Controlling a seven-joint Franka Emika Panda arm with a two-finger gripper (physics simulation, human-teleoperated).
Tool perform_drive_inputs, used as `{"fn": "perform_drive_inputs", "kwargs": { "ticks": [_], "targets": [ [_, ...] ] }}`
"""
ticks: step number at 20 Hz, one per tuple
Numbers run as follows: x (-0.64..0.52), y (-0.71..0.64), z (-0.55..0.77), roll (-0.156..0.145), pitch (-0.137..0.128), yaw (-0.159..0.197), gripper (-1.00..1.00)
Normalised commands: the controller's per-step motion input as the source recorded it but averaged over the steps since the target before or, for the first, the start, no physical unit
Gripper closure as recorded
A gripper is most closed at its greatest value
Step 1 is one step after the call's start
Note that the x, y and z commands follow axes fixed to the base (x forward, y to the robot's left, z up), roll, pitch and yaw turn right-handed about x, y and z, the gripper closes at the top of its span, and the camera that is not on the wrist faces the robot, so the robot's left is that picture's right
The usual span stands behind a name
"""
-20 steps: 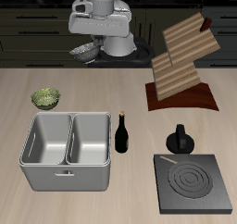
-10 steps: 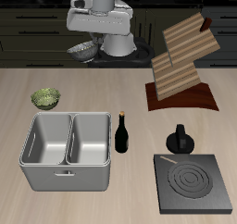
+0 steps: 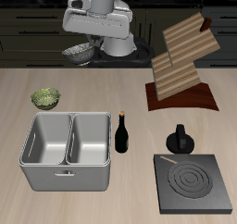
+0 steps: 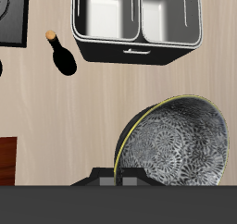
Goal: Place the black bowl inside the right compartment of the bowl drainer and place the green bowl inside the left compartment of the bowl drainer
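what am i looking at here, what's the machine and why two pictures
It is a simulated robot arm at a table. One picture looks at it from the front and above; the other comes from a camera on its claw. The claw holds the black bowl up in the air. On the table are the green bowl, a grey two-basin bowl drainer with both basins empty, a dark bottle, a wooden rack, a small black pot and a stove plate.
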Motion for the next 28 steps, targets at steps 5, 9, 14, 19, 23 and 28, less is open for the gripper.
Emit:
{"fn": "perform_drive_inputs", "kwargs": {
  "ticks": [5, 9, 14, 19, 23, 28],
  "targets": [
    [0.34, -0.20, 0.07, -0.032, 0.007, -0.018, 1.00],
    [0.40, -0.31, 0.03, -0.052, 0.008, -0.011, 1.00],
    [0.28, -0.19, -0.04, -0.027, 0.015, -0.002, 1.00],
    [0.31, -0.15, -0.07, -0.020, 0.017, 0.011, 1.00],
    [0.31, -0.13, -0.06, -0.024, 0.026, -0.003, 1.00],
    [0.25, -0.09, 0.02, -0.020, 0.002, 0.007, 1.00]
  ]
}}
